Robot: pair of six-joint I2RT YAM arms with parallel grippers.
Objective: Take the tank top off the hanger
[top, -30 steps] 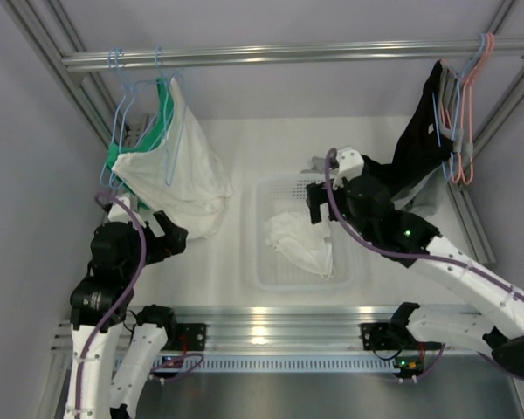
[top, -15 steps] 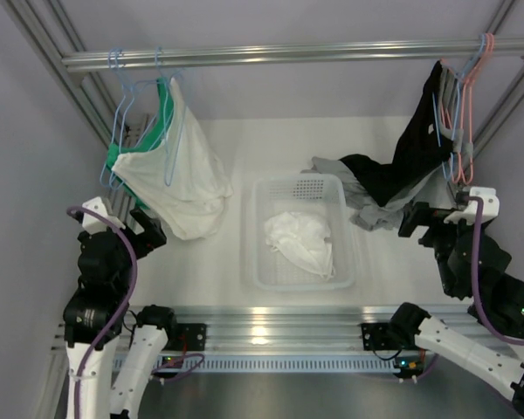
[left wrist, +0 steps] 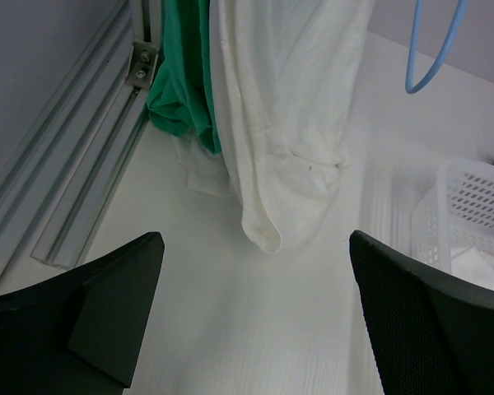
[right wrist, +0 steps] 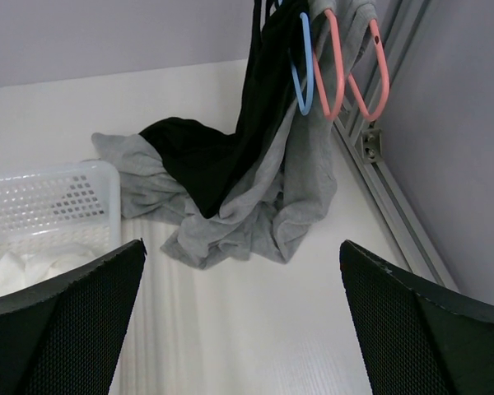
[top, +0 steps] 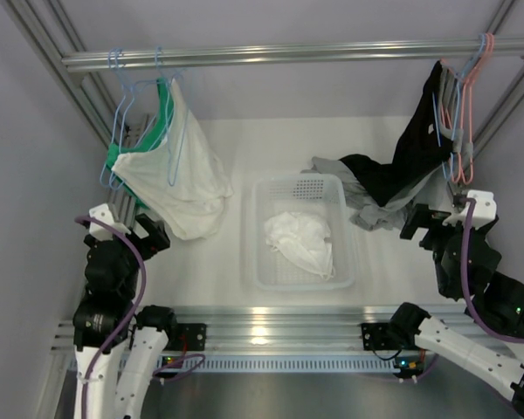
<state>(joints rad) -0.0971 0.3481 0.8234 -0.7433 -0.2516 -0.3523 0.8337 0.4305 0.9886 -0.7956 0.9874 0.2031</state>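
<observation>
The tank top [top: 301, 240] is off the hanger. It lies crumpled in a loose heap, bright white and full of wrinkles, inside the basket [top: 255, 236] at the middle of the bench, toward the near edge. It fills the near half of the basket and leaves the far half bare; one fold reaches the near right corner.

The hanger [top: 168, 166] is thin light-blue wire. It hangs by its hook from the rail above the far left corner of the bench, tilted, with its frame down in front of the cream cloth there. In the left wrist view its lower bend [left wrist: 411, 49] hangs free, with no cloth over it.
</observation>
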